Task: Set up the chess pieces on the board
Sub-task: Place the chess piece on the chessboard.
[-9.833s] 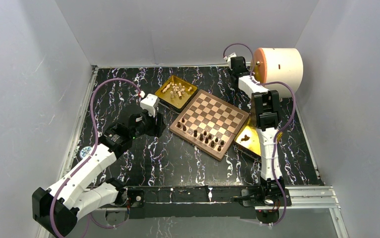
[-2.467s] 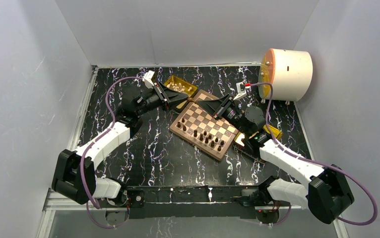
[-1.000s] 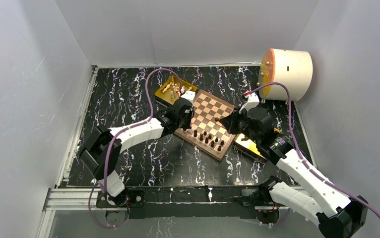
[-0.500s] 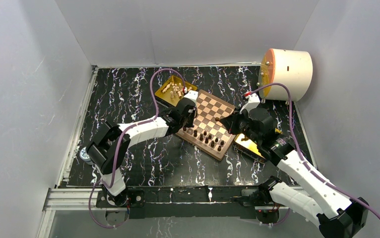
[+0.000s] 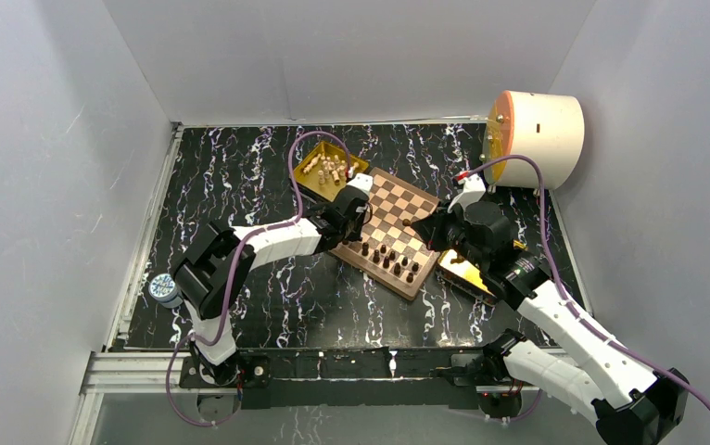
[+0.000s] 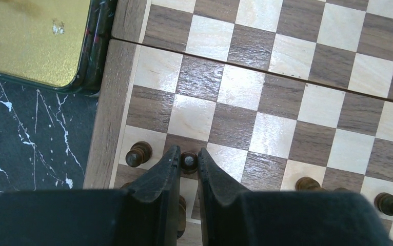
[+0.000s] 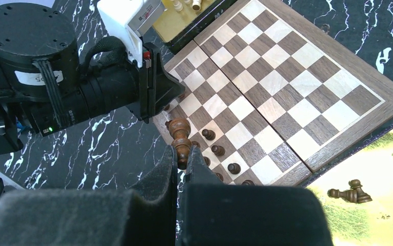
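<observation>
Past sec: left arm (image 5: 268,243) swung its elbow in, but left claw (image 6: 188,151) stayed at the board's (image 5: 398,199) L corner. It's clenched on a dark pawn (image 6: 188,161), w/ another pawn (image 6: 138,154) just beside. Can't tell if the pawn's base is down yet. Right claw (image 7: 180,156) hasn't budged: grasping a taller dark piece (image 7: 179,130), above the standing dark pieces (image 5: 390,261).

Prob. means dark side is part-filled and cream side is not begun.

Far gold tray (image 5: 303,172), touching the board: heap of cream pieces (image 5: 333,171). Near gold tray (image 7: 389,169), on R: two dark pieces (image 7: 349,191) lying down, touching.
</observation>
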